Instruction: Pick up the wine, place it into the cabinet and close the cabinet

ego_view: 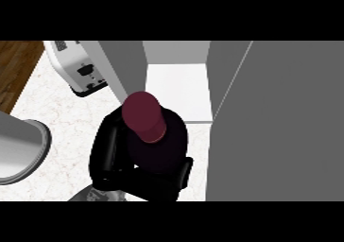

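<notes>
A pale marble-patterned counter top (63, 118) fills the left and middle of the head view, with a strip of brown wooden floor (11, 71) showing at the upper left corner. In the upper left of the frame a white toaster with a black control panel (77, 71) stands on the counter, just beside the grey open cabinet door (122, 66) that runs down from the top edge. At the far left edge, a large grey cylinder with a lighter round rim (18, 151) sits partly cut off by the frame. The right side of the frame is taken up by the broad grey side of the cabinet (286, 123), and between it and the open door lies the white inner shelf of the cabinet (178, 90), lit and bare where it shows.

In the centre of the frame the dark wine bottle with a maroon cap (145, 117) stands upright as seen from above, its cap pointing toward the camera, just in front of the lower edge of the white shelf and overlapping it at the top. One black hand (112, 156) is curled round the bottle's body from the left and below, fingers wrapped against its dark sides. Which hand this is cannot be told for certain from the frame; it comes in from the lower edge, a little left of centre, above a patch of grey forearm (94, 194).
</notes>
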Controlling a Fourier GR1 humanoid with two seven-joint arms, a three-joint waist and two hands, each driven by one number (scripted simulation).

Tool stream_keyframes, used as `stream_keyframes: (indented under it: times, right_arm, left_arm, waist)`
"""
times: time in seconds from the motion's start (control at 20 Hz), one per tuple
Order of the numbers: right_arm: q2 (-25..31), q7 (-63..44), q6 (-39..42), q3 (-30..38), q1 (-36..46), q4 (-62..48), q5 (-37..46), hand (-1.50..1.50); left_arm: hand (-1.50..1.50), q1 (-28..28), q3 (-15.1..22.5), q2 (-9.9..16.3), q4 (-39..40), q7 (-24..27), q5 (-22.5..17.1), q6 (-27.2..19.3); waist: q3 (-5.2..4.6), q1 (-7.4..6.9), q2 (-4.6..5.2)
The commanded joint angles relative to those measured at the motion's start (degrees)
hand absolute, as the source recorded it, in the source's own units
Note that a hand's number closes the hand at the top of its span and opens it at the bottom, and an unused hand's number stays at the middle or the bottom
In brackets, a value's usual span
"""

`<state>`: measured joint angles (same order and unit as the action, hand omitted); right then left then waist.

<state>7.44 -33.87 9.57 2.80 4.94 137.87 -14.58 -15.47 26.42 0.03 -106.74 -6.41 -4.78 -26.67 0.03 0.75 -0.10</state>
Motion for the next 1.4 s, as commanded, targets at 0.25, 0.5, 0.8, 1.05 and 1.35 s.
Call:
stream_keyframes:
  times: [0.25,0.5,0.8,1.05,1.35]
  right_arm:
    - [1.16,-3.15,1.47,2.71,-4.08,8.09,-8.45,-1.50]
    - [1.15,-4.61,-0.16,2.21,0.08,7.13,-7.20,-1.50]
    - [1.00,-2.92,0.80,3.81,-1.80,6.96,-8.25,-1.50]
    - [0.91,-0.86,2.02,1.69,-0.38,3.38,-5.08,-1.50]
    - [-0.98,-2.37,0.62,-0.34,-3.44,8.46,-4.25,-1.50]
  left_arm:
    - [1.50,-12.65,4.32,-0.03,7.13,-3.65,2.01,-13.35]
    - [1.50,-14.01,4.30,-0.03,13.86,1.24,1.30,-13.89]
    - [1.50,-14.40,3.91,-0.03,15.89,3.71,-1.34,-15.43]
    - [1.50,-20.24,2.15,-0.03,22.45,6.75,-8.21,-17.16]
    - [1.50,-14.34,5.00,-0.03,21.78,14.06,-11.72,-19.05]
  waist:
    - [0.00,0.14,-0.04]
    - [-0.04,-0.03,0.04]
    - [-0.02,-0.04,0.04]
    - [-0.03,0.00,0.15]
    - [-0.03,0.07,0.02]
